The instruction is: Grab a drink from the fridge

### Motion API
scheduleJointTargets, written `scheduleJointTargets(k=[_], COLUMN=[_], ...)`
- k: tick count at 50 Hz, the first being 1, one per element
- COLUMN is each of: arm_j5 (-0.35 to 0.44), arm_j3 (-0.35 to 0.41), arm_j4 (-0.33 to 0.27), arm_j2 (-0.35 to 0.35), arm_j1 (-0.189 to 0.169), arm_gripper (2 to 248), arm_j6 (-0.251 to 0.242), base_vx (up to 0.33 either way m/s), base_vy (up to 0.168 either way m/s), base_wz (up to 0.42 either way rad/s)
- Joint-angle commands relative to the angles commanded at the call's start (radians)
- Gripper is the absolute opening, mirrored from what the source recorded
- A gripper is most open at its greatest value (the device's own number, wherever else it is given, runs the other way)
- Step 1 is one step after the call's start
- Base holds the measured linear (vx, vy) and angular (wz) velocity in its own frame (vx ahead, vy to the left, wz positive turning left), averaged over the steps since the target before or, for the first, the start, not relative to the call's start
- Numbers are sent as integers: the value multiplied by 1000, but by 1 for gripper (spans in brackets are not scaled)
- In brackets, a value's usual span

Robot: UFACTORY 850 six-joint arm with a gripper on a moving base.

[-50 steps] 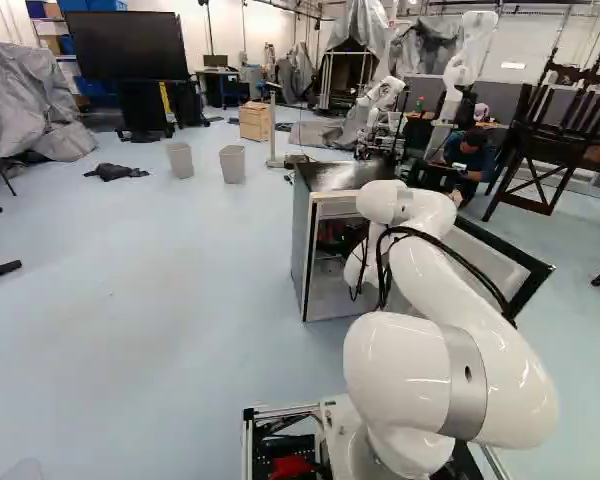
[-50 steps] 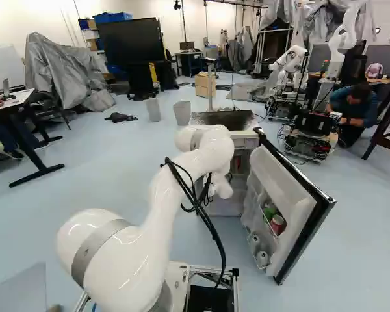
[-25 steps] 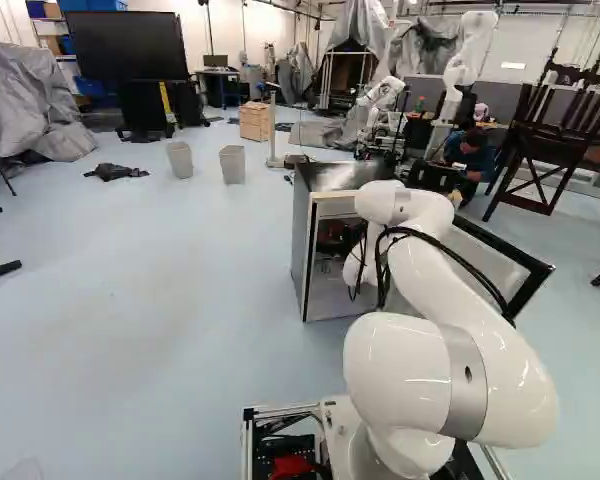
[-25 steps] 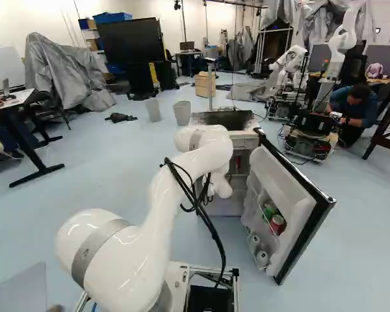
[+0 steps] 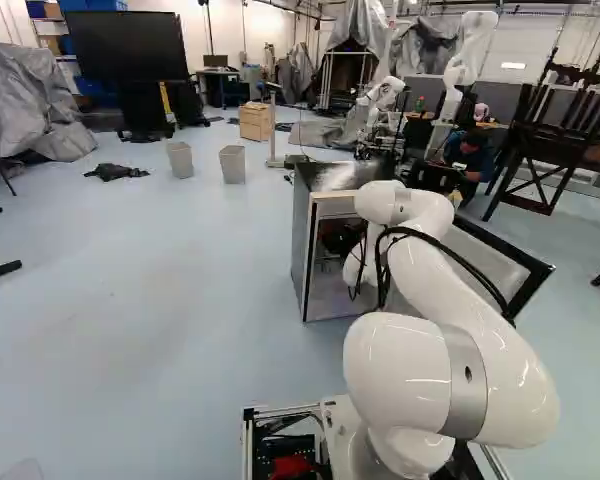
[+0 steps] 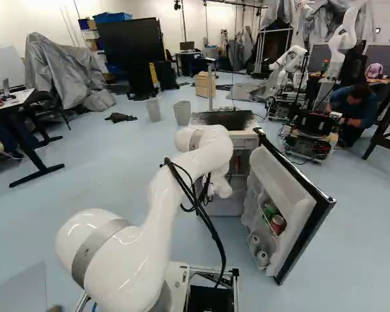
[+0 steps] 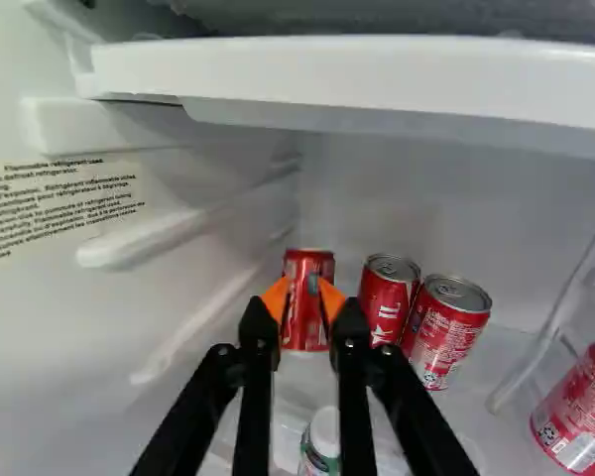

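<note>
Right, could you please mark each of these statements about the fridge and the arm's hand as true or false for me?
1. The fridge door stands open. True.
2. The wrist view shows only two red cans. False: it shows four, one of them ahead of the hand.
3. The door's shelves hold nothing. False: a red can is among the things there.
4. A container with a white cap shows in the wrist view. True.
5. The two grey bins stand on top of the fridge. False: they stand on the floor, left of the fridge in the left base view.
</note>
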Motion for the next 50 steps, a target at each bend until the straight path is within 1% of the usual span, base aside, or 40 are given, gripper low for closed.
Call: scheduleJointTargets(k=[1,2,6,7,12,43,44,48,49,50], arm_j5=[0,0,0,0,0,0,0,0,0,0], arm_j3=[0,0,0,0,0,0,0,0,0,0], arm_j4=[0,0,0,0,0,0,0,0,0,0], arm_j2=[0,0,0,0,0,0,0,0,0,0], arm_j1=[0,0,0,0,0,0,0,0,0,0], arm_gripper=[96,58,58,23,21,22,46,46,80,80], arm_j6=[0,0,0,0,0,0,0,0,0,0], base_vx=[0,0,0,0,0,0,0,0,0,0], base_vy=[0,0,0,0,0,0,0,0,0,0], base_wz=[0,0,0,0,0,0,0,0,0,0])
